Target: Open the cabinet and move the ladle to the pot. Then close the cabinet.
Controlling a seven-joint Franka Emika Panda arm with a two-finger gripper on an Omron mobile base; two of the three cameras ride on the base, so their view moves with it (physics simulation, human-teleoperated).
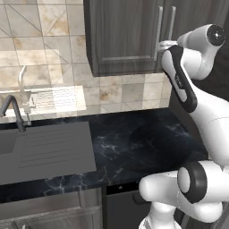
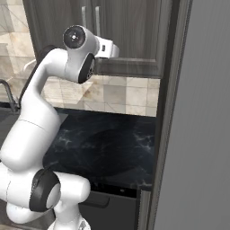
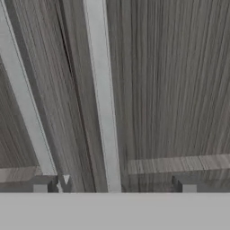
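Claw (image 3: 114, 188) first: its two dark fingertips (image 3: 41, 187) stand spread wide and empty, with the right door's silver bar handle (image 3: 102, 99) running up between them, not yet touched as far as can be judged. The left door's handle (image 3: 24, 103) slants past just beside the left tip. Behind them the cabinet (image 1: 125, 36) hangs above the black marble table (image 1: 134, 143), both doors shut, so the ladle and pot cannot be located; the ladle is presumably behind those doors. Farther left along the table lie a grey sink (image 1: 44, 150) and dark faucet (image 1: 13, 112).

Risks, as a judgement: the left tip sits so near the neighbouring handle that closing could catch the wrong bar or wedge between both. Closing low on the bar, near its end, could let it slip out when pulling. A straight pull, ignoring the hinge arc, could also drag the fingers off.
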